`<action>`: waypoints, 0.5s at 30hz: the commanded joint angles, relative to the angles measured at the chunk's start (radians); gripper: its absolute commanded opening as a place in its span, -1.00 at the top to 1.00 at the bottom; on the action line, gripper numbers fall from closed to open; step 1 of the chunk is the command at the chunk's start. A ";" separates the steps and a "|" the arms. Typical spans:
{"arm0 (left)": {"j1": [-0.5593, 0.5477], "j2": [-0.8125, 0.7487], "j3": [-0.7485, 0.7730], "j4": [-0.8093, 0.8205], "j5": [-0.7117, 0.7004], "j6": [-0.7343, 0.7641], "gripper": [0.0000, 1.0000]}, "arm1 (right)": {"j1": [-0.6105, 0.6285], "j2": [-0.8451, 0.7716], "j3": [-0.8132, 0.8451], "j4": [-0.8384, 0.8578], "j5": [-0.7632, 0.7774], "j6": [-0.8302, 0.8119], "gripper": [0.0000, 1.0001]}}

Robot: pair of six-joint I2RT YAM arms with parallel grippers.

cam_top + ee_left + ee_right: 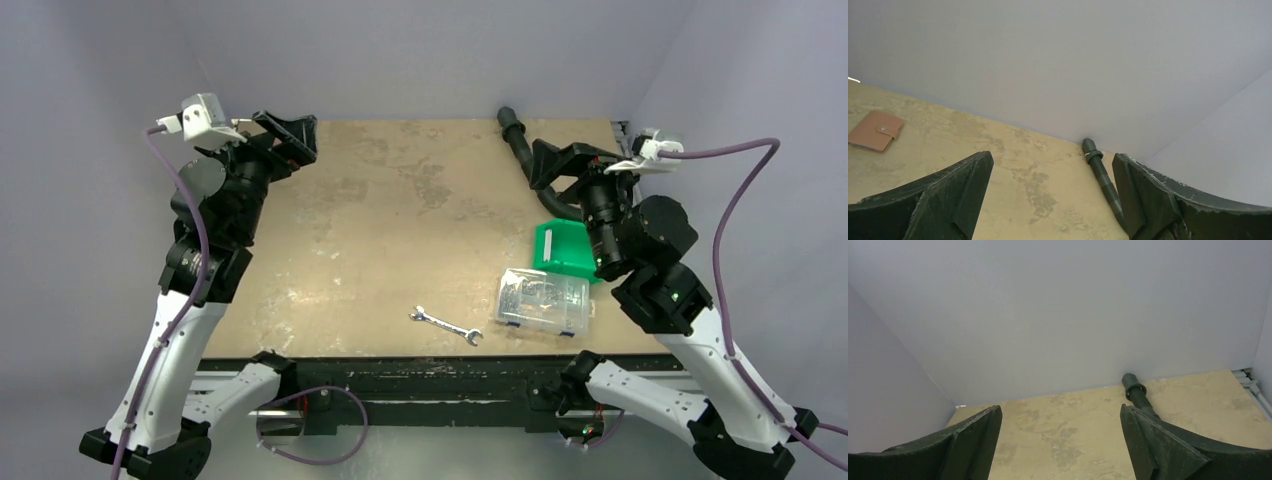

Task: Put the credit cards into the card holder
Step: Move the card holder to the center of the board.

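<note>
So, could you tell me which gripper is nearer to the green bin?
Right. The right gripper hangs just beyond the green bin; the left gripper is far across the table.

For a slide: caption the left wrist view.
Open left claw above the table; closed card holder left, black hose ahead.

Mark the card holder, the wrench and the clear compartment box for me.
card holder (pixel 873 132): left wrist view, middle of its closed brown cover.
wrench (pixel 445 326): top external view, middle of its shank.
clear compartment box (pixel 543 301): top external view, centre of its lid.
</note>
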 commanded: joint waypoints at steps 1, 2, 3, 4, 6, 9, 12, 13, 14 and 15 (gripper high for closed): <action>0.006 0.061 0.055 -0.046 -0.026 0.024 -1.00 | -0.003 0.024 0.016 0.018 0.073 0.004 -0.98; 0.006 0.077 0.056 -0.066 -0.041 0.032 -1.00 | -0.003 0.036 0.025 0.003 0.080 0.009 -0.98; 0.006 0.089 0.049 -0.078 -0.058 0.039 -1.00 | -0.003 0.047 0.032 -0.010 0.089 0.011 -0.98; 0.006 0.093 0.024 -0.074 -0.071 0.046 -1.00 | -0.003 0.055 0.036 -0.022 0.095 0.018 -0.98; 0.010 0.095 -0.041 -0.041 -0.088 0.054 -1.00 | -0.003 0.064 0.032 -0.041 0.095 0.033 -0.98; 0.053 0.136 -0.113 -0.040 -0.053 0.036 -0.99 | -0.003 0.072 0.011 -0.053 0.046 0.033 -0.98; 0.151 0.207 -0.176 -0.053 0.040 -0.037 -0.93 | -0.003 0.079 -0.017 -0.052 -0.005 0.041 -0.98; 0.181 0.229 -0.198 -0.054 0.047 -0.068 -0.92 | -0.003 0.081 -0.028 -0.049 -0.027 0.045 -0.98; 0.212 0.252 -0.223 -0.051 0.049 -0.101 -0.91 | -0.003 0.084 -0.038 -0.044 -0.053 0.048 -0.98; 0.251 0.272 -0.251 -0.036 0.049 -0.147 -0.91 | -0.003 0.089 -0.046 -0.041 -0.069 0.052 -0.98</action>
